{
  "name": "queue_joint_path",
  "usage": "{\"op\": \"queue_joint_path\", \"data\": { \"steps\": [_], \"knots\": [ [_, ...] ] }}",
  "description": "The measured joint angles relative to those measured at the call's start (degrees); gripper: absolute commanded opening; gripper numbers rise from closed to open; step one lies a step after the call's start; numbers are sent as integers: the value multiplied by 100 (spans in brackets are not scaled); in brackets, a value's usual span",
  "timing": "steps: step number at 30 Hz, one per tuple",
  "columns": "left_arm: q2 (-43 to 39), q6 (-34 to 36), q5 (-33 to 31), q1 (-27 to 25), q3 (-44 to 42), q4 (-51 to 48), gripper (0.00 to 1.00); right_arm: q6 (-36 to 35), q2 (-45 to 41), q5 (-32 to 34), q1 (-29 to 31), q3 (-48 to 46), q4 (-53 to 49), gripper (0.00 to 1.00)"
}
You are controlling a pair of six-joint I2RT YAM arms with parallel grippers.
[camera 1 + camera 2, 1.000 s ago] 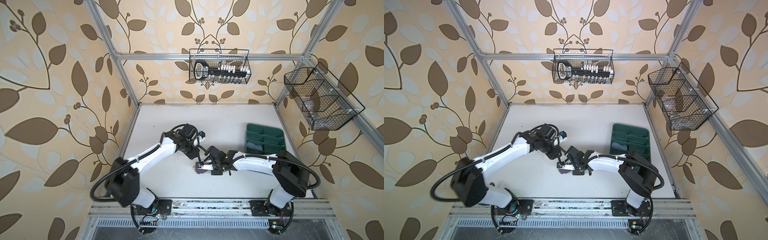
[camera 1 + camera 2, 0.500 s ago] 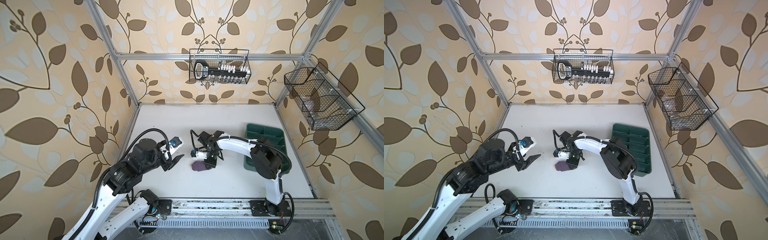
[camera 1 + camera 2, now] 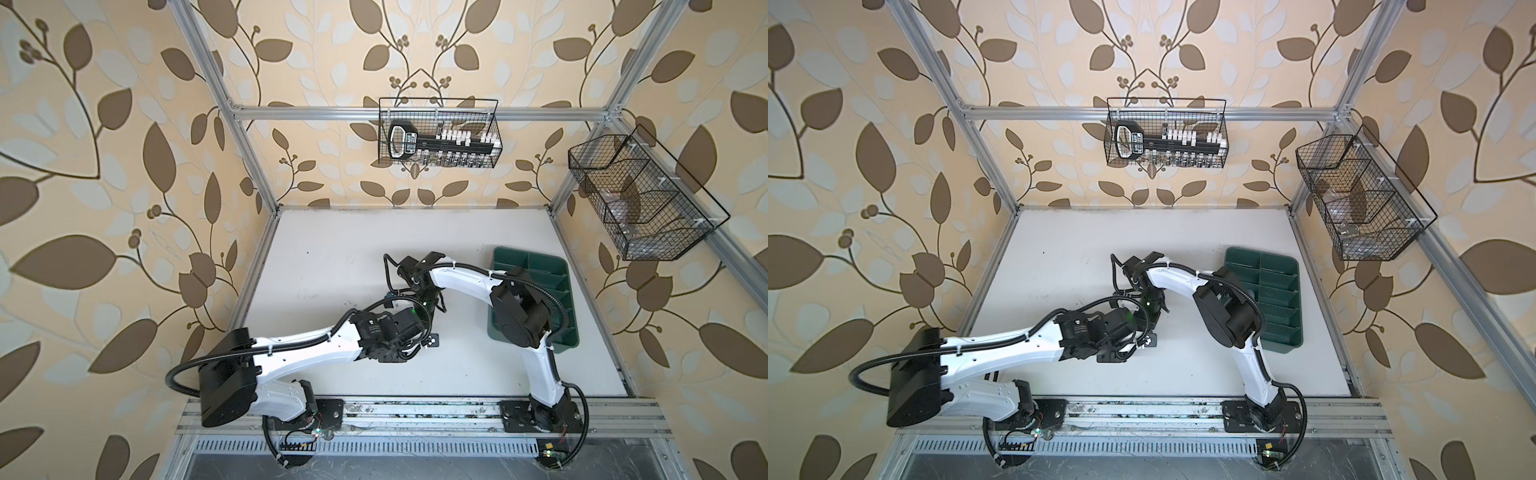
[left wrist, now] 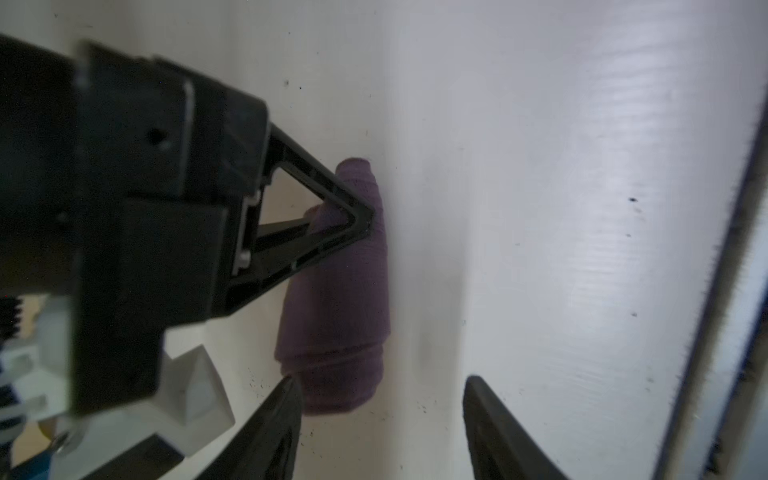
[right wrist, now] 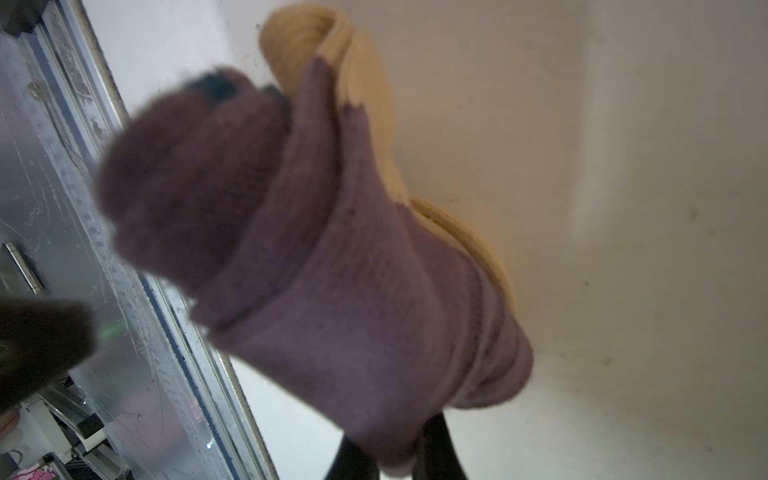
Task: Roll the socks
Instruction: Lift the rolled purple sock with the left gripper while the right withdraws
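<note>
The right gripper (image 4: 366, 220) is clamped shut on one end of a purple ribbed sock (image 4: 336, 299). The sock is wound into a thick roll, and its beige toe (image 5: 365, 83) curls out at the end away from the pinch. In the right wrist view the two black fingers (image 5: 438, 449) close on the roll's purple edge. The roll lies on the white tabletop (image 3: 332, 257).

The left gripper (image 4: 382, 411) stands open at the roll's other end. One finger (image 4: 282, 415) is just beside the sock, the other is well apart from it over bare table, and nothing is held between them.

In both top views the two wrists meet left of a dark green divided plastic tray (image 3: 536, 266), near its front half. They cover the sock there, so it cannot be seen from above. The right arm's elbow hangs over the tray's left side. A black wire basket (image 3: 640, 199) hangs on the wall to the right of the tray.
</note>
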Motion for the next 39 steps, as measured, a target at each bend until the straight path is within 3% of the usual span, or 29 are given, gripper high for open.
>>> {"op": "queue_joint_path", "data": {
  "steps": [8,12,18,21,24,28,31,35,36,39],
  "knots": [
    [1058,70,-754,-13,-42,822,59,-74,24,-85,-98,9,-17,0],
    [1480,24,-1222,-26,-35,1143,41,-79,24,-101,-109,7,2,0],
    [1718,-85,-1707,-68,20,1281,2,-81,-50,-122,-140,-83,109,0],
    [1696,-98,-1714,-63,26,1298,0,-61,-254,-70,-166,-310,341,1],
    [1589,-149,-1320,24,101,1189,0,0,-678,46,-219,-721,745,9],
    [1220,-173,-105,321,422,758,0,223,-1698,216,-385,-1309,1220,21],
    [776,-393,885,669,542,374,0,446,-2662,529,-699,-1635,1668,23],
    [186,-586,1665,957,557,-153,0,883,-3945,837,-1360,-2070,2474,25],
    [68,-625,1786,990,557,-247,0,1021,-4280,898,-1515,-2229,2712,28],
    [-184,-708,1939,1025,555,-407,0,1502,-5226,1088,-1888,-2726,3353,49]
  ]
}}
